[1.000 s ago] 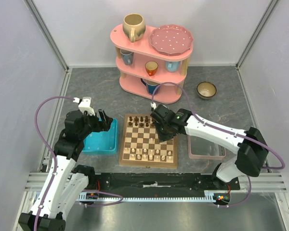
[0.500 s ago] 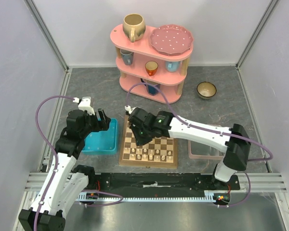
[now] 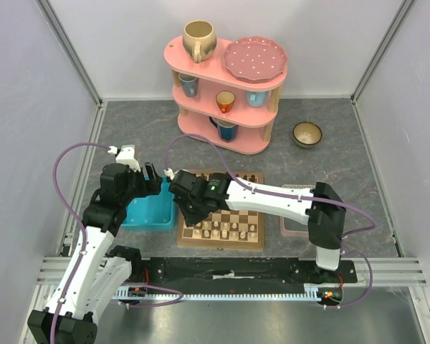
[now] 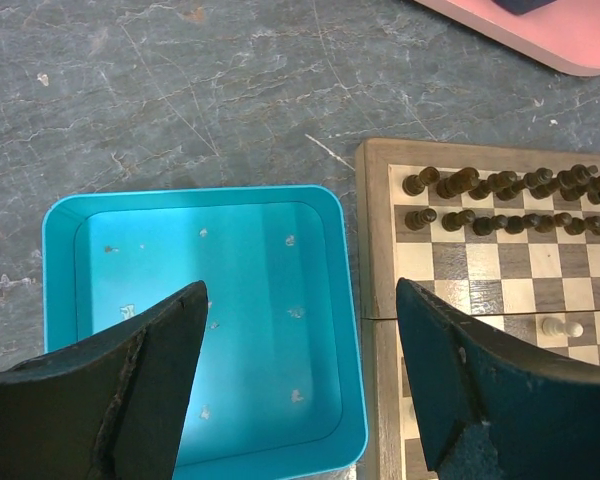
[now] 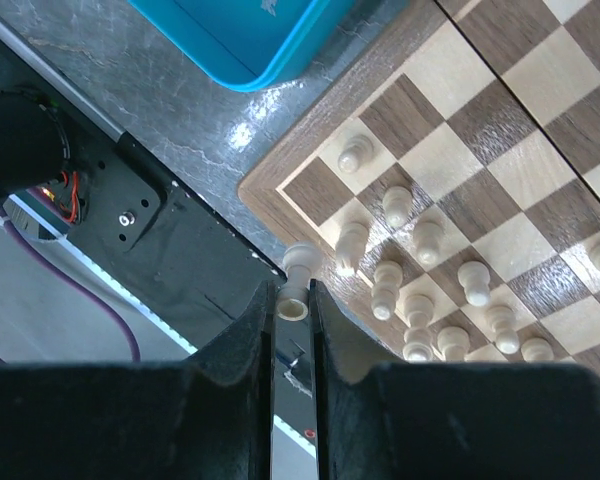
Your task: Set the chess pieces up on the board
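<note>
The chessboard (image 3: 233, 215) lies in the middle of the table, with dark chessmen on its far rows and several cream chess pieces (image 3: 229, 231) on its near rows. My right gripper (image 5: 292, 300) is shut on a cream chess piece (image 5: 297, 275), held above the board's near left corner (image 5: 270, 195); other cream pieces (image 5: 405, 250) stand on squares beside it. In the top view this gripper (image 3: 188, 208) is over the board's left edge. My left gripper (image 4: 300, 370) is open and empty above the turquoise tray (image 4: 325, 205).
The turquoise tray (image 3: 140, 215) sits left of the board. A clear pink-rimmed tray (image 3: 301, 228) sits at its right. A pink shelf (image 3: 226, 89) with cups and a plate stands behind. A small bowl (image 3: 307, 133) is at the back right.
My right arm has swung left across the board, from its far right part to its near left corner, carrying the cream piece. The left arm has barely moved.
</note>
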